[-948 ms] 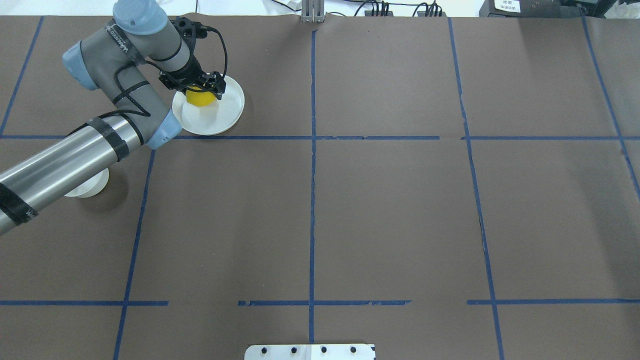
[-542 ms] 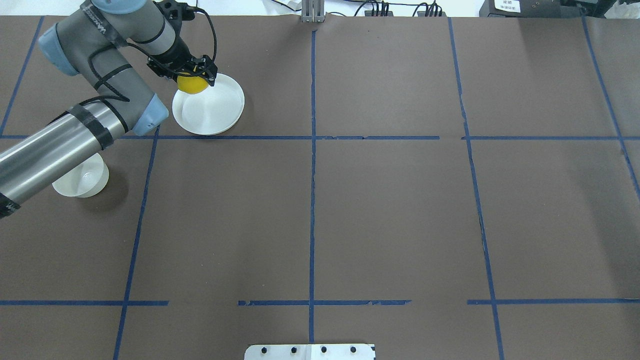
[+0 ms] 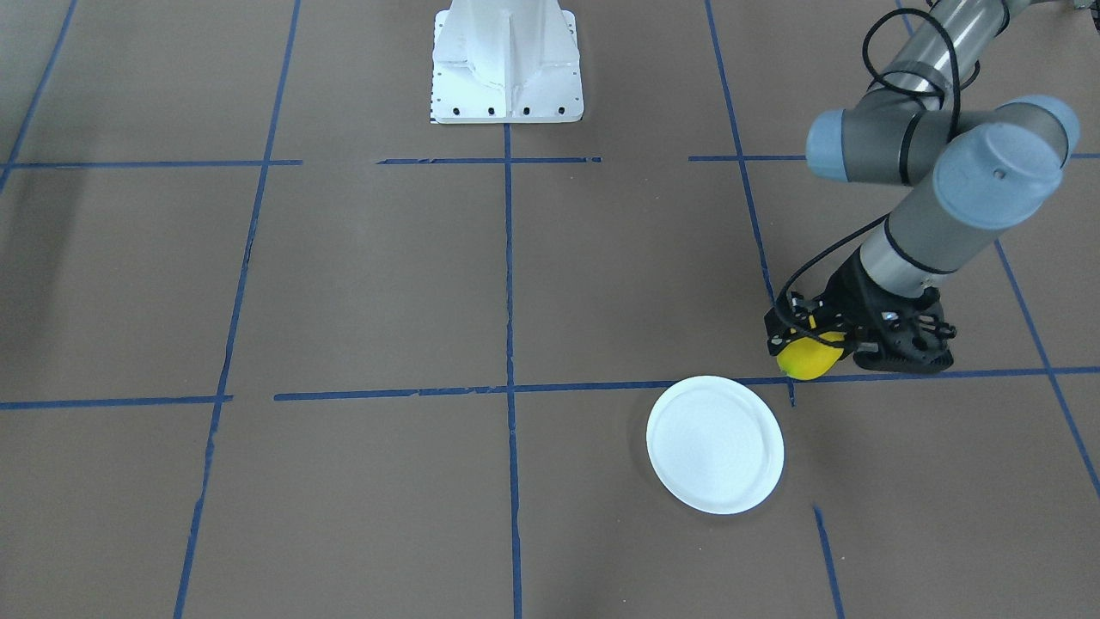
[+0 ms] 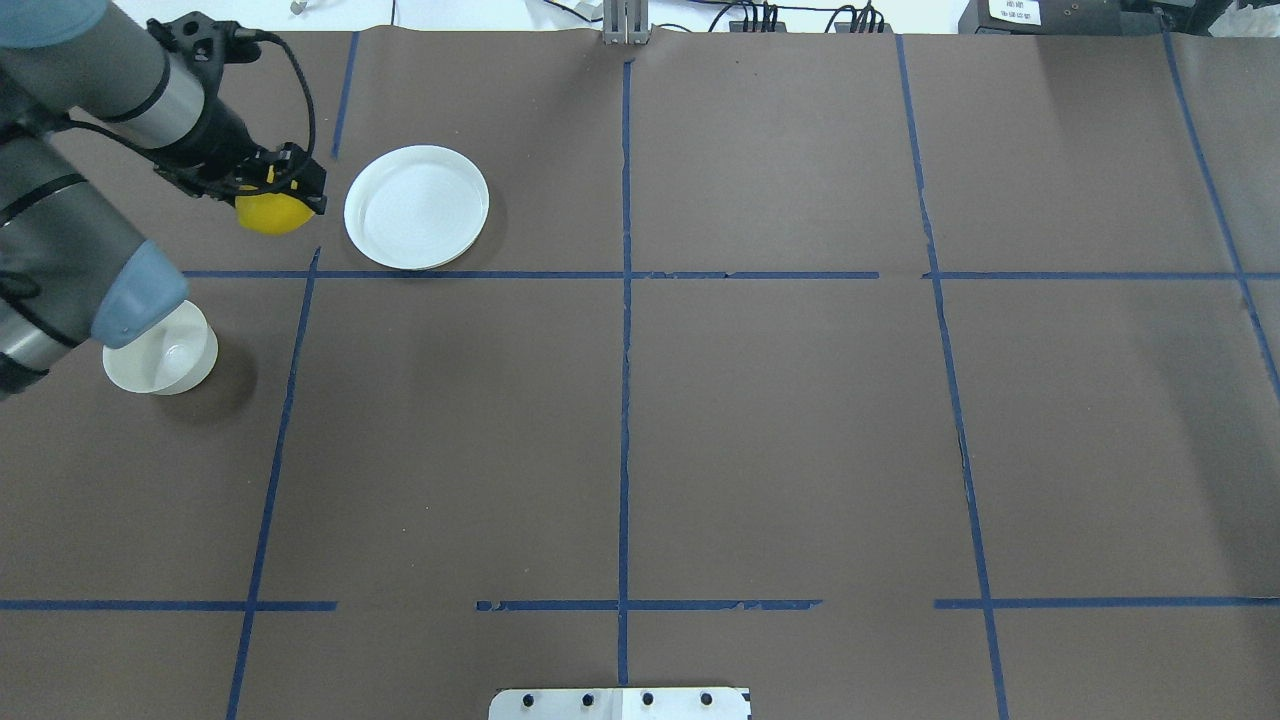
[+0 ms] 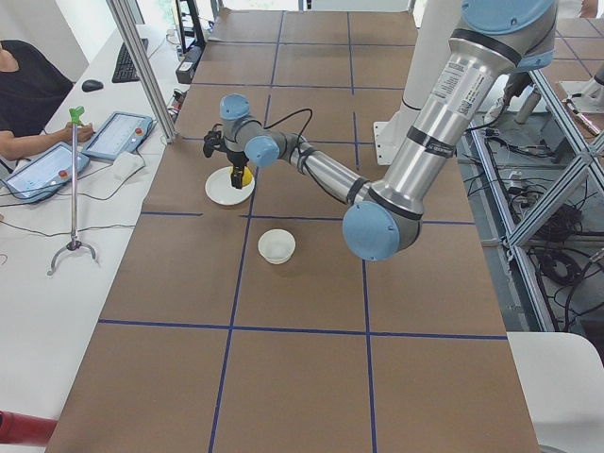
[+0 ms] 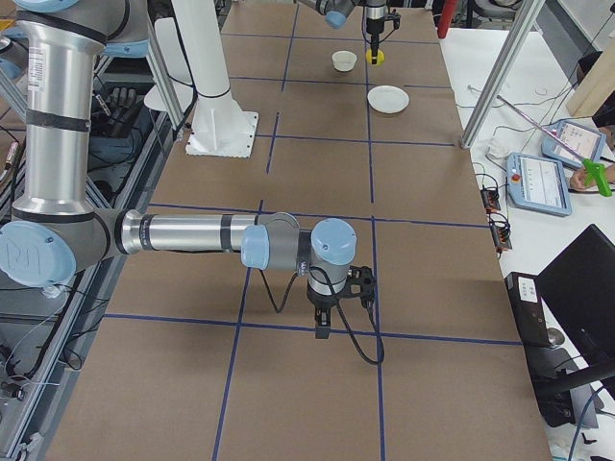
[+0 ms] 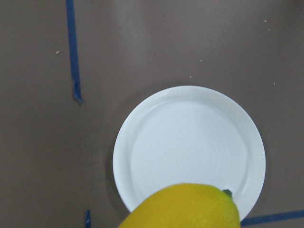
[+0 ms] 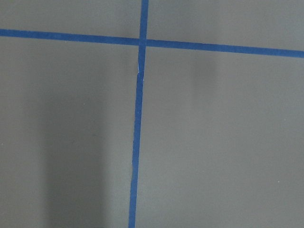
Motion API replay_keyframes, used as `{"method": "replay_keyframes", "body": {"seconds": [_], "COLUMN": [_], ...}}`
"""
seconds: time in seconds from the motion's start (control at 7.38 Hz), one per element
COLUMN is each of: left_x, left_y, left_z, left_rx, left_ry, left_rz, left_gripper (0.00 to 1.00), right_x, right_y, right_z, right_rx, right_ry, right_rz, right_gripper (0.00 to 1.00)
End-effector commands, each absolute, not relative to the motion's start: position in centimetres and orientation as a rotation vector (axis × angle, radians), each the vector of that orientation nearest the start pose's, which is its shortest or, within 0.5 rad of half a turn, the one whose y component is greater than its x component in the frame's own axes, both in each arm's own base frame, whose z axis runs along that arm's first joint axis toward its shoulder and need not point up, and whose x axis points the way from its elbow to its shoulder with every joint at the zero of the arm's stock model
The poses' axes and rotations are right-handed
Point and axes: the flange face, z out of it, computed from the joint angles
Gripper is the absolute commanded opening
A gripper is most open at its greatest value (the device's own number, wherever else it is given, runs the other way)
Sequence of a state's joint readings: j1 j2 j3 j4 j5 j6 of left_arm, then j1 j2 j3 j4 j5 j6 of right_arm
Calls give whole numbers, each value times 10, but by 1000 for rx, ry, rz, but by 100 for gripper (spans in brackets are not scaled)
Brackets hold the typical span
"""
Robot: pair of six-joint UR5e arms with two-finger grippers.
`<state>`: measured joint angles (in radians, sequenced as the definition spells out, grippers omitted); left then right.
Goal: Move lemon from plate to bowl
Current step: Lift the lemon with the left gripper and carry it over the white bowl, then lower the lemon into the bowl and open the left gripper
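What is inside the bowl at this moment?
Nothing: the bowl shows a bare white inside in the exterior left view. Overhead, the left arm covers part of its rim. The lemon hangs in the left gripper, off to the side of the plate.

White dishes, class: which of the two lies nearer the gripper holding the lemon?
The flat, wide plate; it lies just beside the left gripper and lemon, while the small deep bowl sits farther off.

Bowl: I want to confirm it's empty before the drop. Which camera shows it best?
Exterior left: the bowl shows whole, rim and empty inside unobstructed. Overhead is closer, but the left arm covers part of its rim. Exterior right shows it tiny. Other views miss it.
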<state>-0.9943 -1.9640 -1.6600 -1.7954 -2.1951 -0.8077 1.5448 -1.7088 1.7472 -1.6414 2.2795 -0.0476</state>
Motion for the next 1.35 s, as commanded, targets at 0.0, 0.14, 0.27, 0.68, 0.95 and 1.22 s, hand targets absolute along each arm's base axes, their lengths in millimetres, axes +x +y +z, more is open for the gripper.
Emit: {"method": "replay_keyframes", "body": {"seconds": [0.0, 0.14, 0.27, 0.68, 0.95, 1.22], "left_x": [252, 239, 222, 216, 225, 239], "left_y": [-527, -509, -484, -466, -466, -474], "left_z": [421, 454, 497, 531, 528, 524], "left_rx": [96, 96, 142, 136, 134, 130], "left_ry": [854, 845, 832, 831, 837, 845], "left_rz": [-18, -24, -26, -19, -5, 3], "left_gripper": [0, 0, 0, 0, 0, 8], "right_x": [57, 57, 57, 57, 57, 57], "right_y": [-432, -432, -432, -432, -432, -432], "right_z": [647, 647, 647, 647, 647, 647], "right_rx": [-23, -23, -23, -23, -23, -23], "right_ry": [-709, -709, -709, -709, -709, -709], "right_rz": [-59, -59, -59, -59, -59, -59], "right_gripper": [100, 100, 100, 100, 100, 100]}}
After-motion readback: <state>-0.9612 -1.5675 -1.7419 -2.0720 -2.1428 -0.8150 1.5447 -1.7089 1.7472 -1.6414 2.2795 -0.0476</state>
